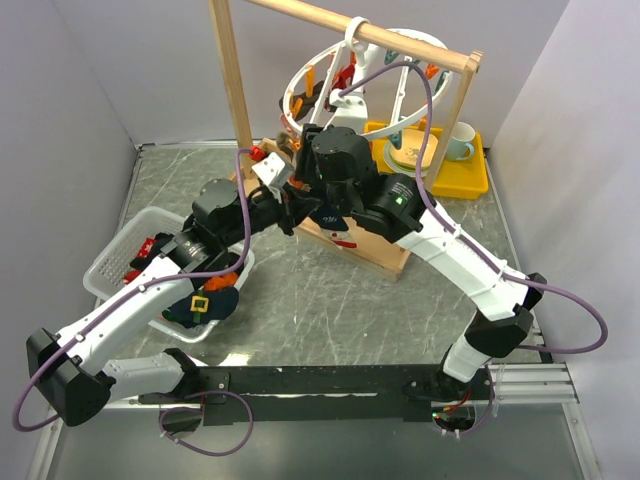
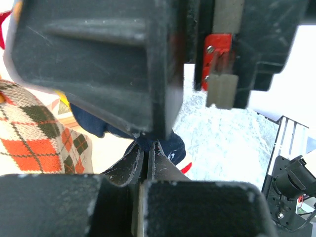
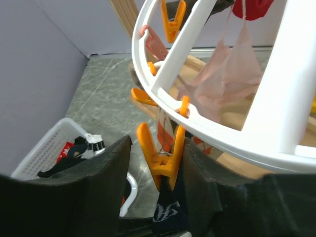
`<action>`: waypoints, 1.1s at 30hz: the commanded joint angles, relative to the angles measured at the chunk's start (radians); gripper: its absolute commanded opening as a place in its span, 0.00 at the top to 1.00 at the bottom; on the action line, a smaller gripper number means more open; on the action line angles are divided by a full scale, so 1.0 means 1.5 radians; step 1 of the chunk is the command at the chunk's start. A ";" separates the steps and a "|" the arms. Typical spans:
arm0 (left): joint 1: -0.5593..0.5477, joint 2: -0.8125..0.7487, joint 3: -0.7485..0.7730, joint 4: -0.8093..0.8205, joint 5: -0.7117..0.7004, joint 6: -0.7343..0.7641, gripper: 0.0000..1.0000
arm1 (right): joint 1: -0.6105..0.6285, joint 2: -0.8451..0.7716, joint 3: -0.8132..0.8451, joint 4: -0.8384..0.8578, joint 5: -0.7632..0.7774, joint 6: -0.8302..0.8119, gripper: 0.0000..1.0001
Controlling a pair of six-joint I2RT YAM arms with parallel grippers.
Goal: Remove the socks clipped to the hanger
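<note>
A grey marbled desk (image 1: 330, 300) fills the floor of a plain, pale-walled booth. A wooden rack (image 1: 232, 90) stands at its far middle.

From above, both wrists crowd under the rack and cover the lower rim of the white hanger (image 3: 232, 140) and most of what is clipped there. The left wrist view is mostly blocked by dark housing close to the lens.

The hanger hooks over the rack's top bar, tilted. A pale pink sock (image 3: 222, 84) dangles inside it, and a red sock (image 3: 252, 7) is cut off by the top edge.

The right end effector (image 3: 158, 145) stands spread on either side of an orange clip (image 3: 160, 158), with a gap on its left side. That clip holds a navy sock (image 3: 165, 212).

The left end effector (image 2: 147, 148) is pressed together, pinching the navy sock just beside an argyle sock (image 2: 34, 143).

A white basket (image 1: 120, 250) with loose socks sits near left. A yellow tray (image 1: 465, 175) carrying a cup (image 1: 460, 143) sits far right, behind the rack.
</note>
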 commanded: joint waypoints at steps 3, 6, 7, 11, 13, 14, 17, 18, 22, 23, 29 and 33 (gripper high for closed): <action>-0.004 0.000 0.006 0.026 0.036 -0.007 0.99 | 0.005 -0.013 0.008 0.028 0.033 -0.026 0.71; -0.003 0.002 0.006 0.026 0.069 -0.005 0.99 | 0.005 -0.014 0.008 0.029 0.029 -0.028 0.72; -0.004 0.003 0.005 0.027 0.077 -0.006 0.99 | 0.004 -0.018 0.001 0.032 0.026 -0.029 0.73; -0.008 0.006 0.011 -0.006 0.099 -0.013 0.99 | 0.003 -0.040 -0.027 0.043 0.022 -0.030 0.73; -0.014 -0.001 0.003 -0.037 0.091 -0.020 0.99 | 0.004 -0.056 -0.050 0.046 0.023 -0.031 0.73; -0.016 -0.012 -0.003 -0.048 0.081 -0.032 0.99 | 0.004 -0.063 -0.058 0.046 0.024 -0.032 0.73; -0.016 -0.038 -0.012 -0.127 0.012 -0.047 0.99 | 0.000 -0.092 -0.098 0.051 0.025 -0.025 0.71; -0.016 -0.044 -0.011 -0.147 -0.049 -0.045 0.99 | -0.001 -0.102 -0.111 0.056 0.025 -0.026 0.70; -0.016 -0.057 0.021 -0.303 -0.221 -0.036 0.99 | -0.006 -0.154 -0.173 0.071 0.029 -0.028 0.60; -0.015 -0.057 0.034 -0.326 -0.250 -0.034 0.99 | -0.011 -0.162 -0.179 0.073 0.030 -0.028 0.59; -0.013 -0.059 0.074 -0.429 -0.419 -0.045 0.99 | -0.031 -0.207 -0.208 0.059 0.028 -0.030 0.40; -0.001 -0.078 0.067 -0.465 -0.554 -0.071 0.99 | -0.050 -0.242 -0.227 0.053 0.013 -0.030 0.28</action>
